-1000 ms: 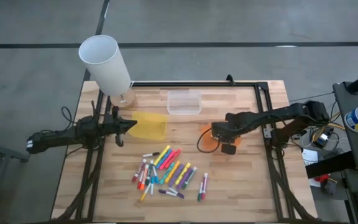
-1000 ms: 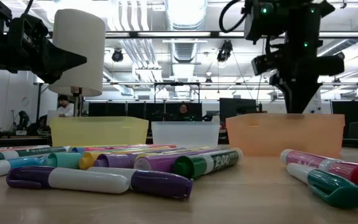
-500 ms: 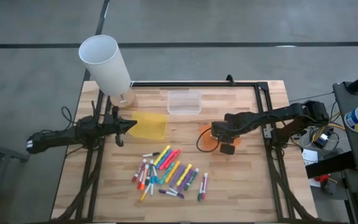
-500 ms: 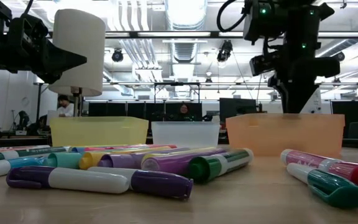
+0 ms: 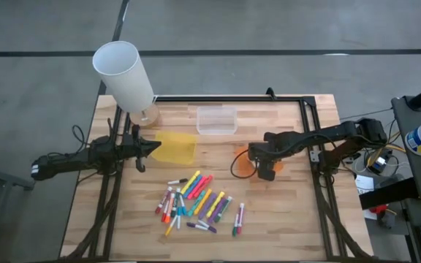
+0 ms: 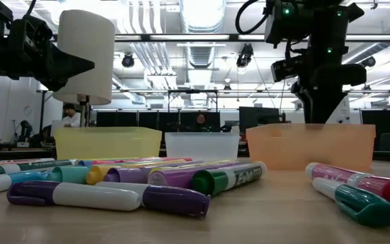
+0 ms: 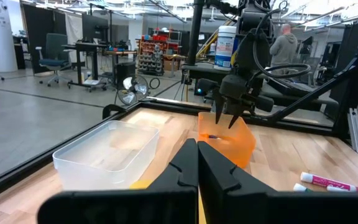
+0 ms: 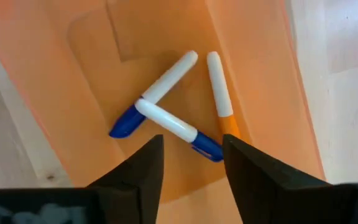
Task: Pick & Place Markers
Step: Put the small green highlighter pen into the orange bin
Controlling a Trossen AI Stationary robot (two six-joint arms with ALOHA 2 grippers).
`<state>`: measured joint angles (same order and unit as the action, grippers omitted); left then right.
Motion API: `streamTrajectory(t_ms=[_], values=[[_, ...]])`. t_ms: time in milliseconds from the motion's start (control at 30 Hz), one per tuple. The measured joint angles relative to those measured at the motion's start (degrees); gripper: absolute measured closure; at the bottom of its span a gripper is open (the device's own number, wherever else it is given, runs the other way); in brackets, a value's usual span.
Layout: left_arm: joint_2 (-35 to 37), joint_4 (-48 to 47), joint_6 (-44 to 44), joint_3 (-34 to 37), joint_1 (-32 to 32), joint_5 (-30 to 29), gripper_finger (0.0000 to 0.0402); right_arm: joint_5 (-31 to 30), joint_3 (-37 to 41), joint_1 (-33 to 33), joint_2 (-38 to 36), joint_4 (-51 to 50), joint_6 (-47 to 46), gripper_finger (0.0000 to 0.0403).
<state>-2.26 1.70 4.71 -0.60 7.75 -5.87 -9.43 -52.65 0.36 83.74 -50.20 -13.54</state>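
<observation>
Right gripper: jaws parted, nothing between them, hanging directly above the orange tray. Inside the tray I count three markers: two blue-capped ones crossed over each other, and an orange-capped one just beside them. My reading: a marker was just dropped, so this cycle of pick and place is done and the arm is free for the next pick.

Left gripper: jaws pressed together, empty, waiting over the yellow tray at the table's left side.

Against the earlier frames: a second ago the right jaws were nearly shut, now they stand apart. In the high view the right gripper sits in about the same spot over the tray as before. In the low view a green-capped marker at the front of the pile lies in a slightly different spot between frames. Left arm unchanged.

Remaining work: the loose pile of markers lies on the table in front of the trays, well apart from the orange tray. The clear tray looks empty from above. Most of the task is left, I judge.
</observation>
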Motion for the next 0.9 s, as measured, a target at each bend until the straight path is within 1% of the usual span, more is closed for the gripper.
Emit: streamTrajectory(t_ms=[100, 200, 333, 433, 533, 733, 800, 900], values=[[0.0, 0.0, 0.0, 0.0, 0.0, 0.0, 0.0402, 0.5, -1.5, 0.4, 0.0, -0.1, 0.1, 0.0242], [0.0, 0.0, 0.0, 0.0, 0.0, 0.0, 0.0402, 2.2, -5.0, 1.7, 0.0, 0.1, 1.4, 0.0245], [0.0, 0.0, 0.0, 0.0, 0.0, 0.0, 0.0402, 2.5, -11.2, 5.1, 0.7, 1.8, 4.4, 0.0249], [0.0, 0.0, 0.0, 0.0, 0.0, 0.0, 0.0402, 2.6, -15.4, 8.2, 2.2, 5.1, 7.4, 0.0250], [0.0, 0.0, 0.0, 0.0, 0.0, 0.0, 0.0402, 2.6, -19.4, 11.0, 4.9, 8.3, 9.3, 0.0250], [0.0, 0.0, 0.0, 0.0, 0.0, 0.0, 0.0402, 3.5, -27.7, 16.5, 13.6, 8.6, 10.9, 0.0258], [0.0, 0.0, 0.0, 0.0, 0.0, 0.0, 0.0402, 3.8, -30.1, 18.3, 16.8, 8.2, 10.4, 0.0261], [0.0, 0.0, 0.0, 0.0, 0.0, 0.0, 0.0402, 3.9, -33.5, 20.7, 21.2, 4.3, 9.6, 0.0266]])
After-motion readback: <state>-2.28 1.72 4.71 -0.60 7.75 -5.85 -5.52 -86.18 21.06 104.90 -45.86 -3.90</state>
